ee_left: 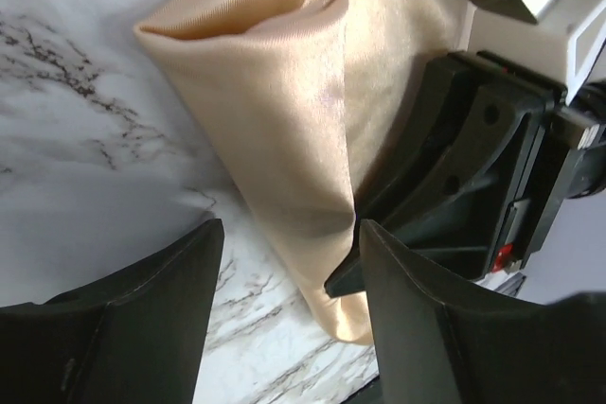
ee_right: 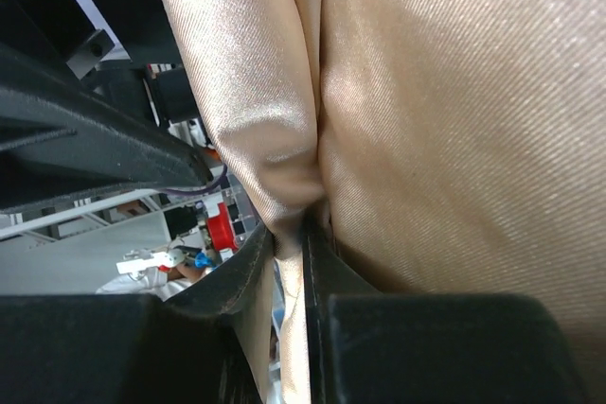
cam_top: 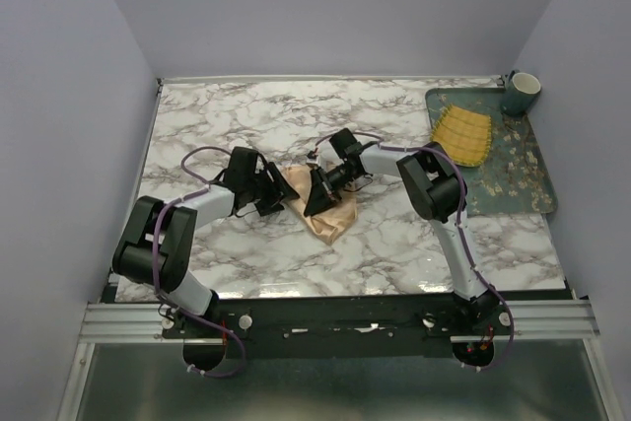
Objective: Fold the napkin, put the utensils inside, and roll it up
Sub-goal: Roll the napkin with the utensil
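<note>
The napkin (cam_top: pixel 330 214) is being folded, pinched in the right jaws, left jaws apart beside it; filling, rolling pending.

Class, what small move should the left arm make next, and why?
Probably ease the open left pincer forward and close it on the napkin fold ahead. The right pincer already pinches another fold, so both could spread it.

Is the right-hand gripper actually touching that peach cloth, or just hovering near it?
Touching. The right wrist view shows the right gripper clamped on a fold of the napkin, with the cloth squeezed between its two sides.
</note>
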